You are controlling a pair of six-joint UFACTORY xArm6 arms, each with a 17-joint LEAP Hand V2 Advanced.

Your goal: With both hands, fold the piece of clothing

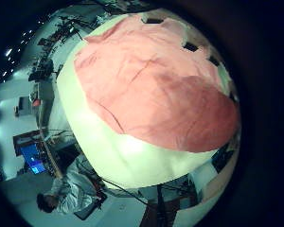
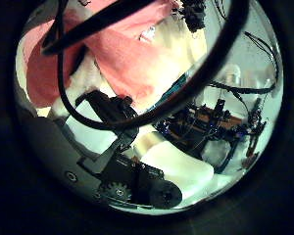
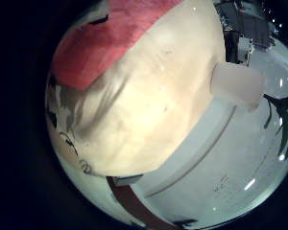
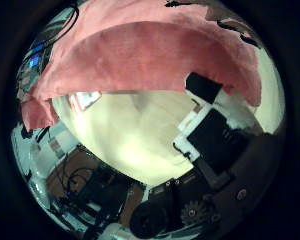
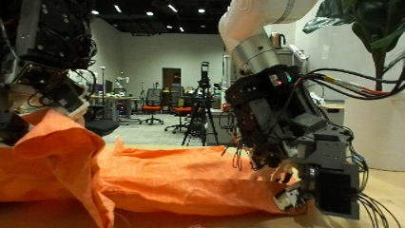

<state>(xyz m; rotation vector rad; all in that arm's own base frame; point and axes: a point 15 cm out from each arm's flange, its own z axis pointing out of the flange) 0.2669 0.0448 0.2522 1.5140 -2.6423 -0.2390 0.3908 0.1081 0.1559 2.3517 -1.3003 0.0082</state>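
Your orange garment (image 5: 152, 176) lies spread on the pale table (image 5: 380, 214), with one side raised into a tall peak beside the left hand (image 5: 45, 76). From the left palm it reads as a wide sheet (image 1: 156, 85) draped across most of the tabletop (image 1: 133, 156), creased but not yet folded.

The left hand sits at that raised peak, but where its fingers meet the cloth is hidden, so you cannot tell whether it grips the fabric or only stands behind it. The right hand (image 5: 298, 142) is down at the garment's near edge, fingers pointing down, with their tips touching the cloth. Its thumb-side palm view shows the cloth edge (image 4: 150, 55) near bare table (image 4: 140, 130).

The risk here is lopsidedness: if only one side is lifted while the right hand has no hold, the cloth will likely drag and bunch rather than fold cleanly. A shallow pinch at the thin edge could also slip free.
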